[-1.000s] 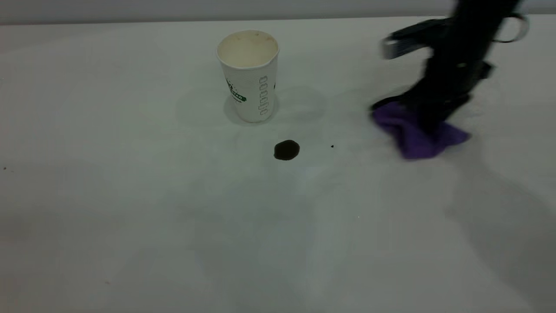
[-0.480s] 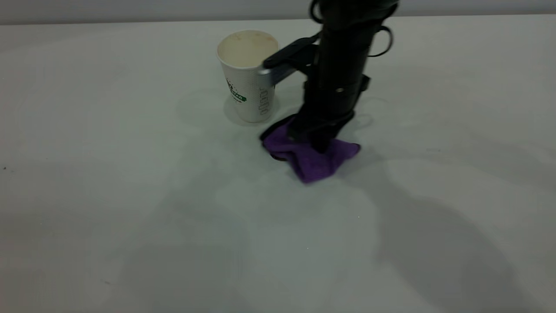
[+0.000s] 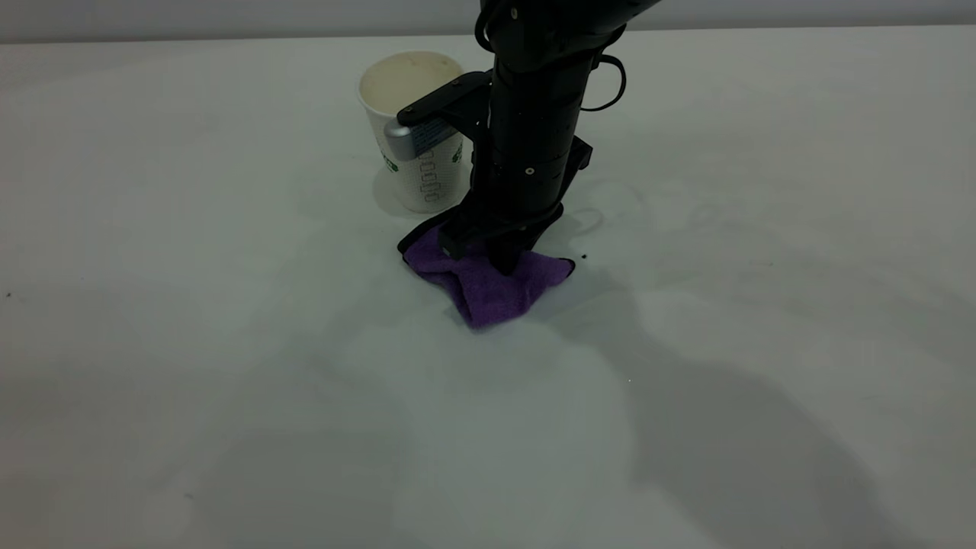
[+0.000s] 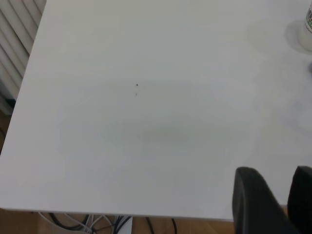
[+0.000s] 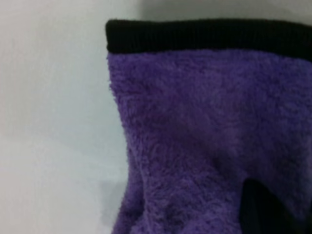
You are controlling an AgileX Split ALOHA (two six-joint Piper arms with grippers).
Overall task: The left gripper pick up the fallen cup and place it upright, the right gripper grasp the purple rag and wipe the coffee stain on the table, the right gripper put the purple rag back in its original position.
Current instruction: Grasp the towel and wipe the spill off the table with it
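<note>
Rag (image 3: 488,288) pressed to table (image 3: 191,320) by right gripper (image 3: 496,255).
Fingers clamp the purple cloth just in front of the upright cup (image 3: 415,141); left gripper (image 4: 270,202) hovers apart, fingers slightly parted.

The right arm comes in from twelve o'clock of the exterior view and stands nearly upright at centre, a silver-grey box jutting on a bracket toward nine o'clock. The right gripper (image 3: 499,258) points straight down, its fingers (image 5: 261,209) closed on the purple rag (image 3: 488,286) (only one dark fingertip shows at the wrist). The left gripper (image 4: 278,204) hangs well apart, fingers a little parted, holding nothing.
</note>
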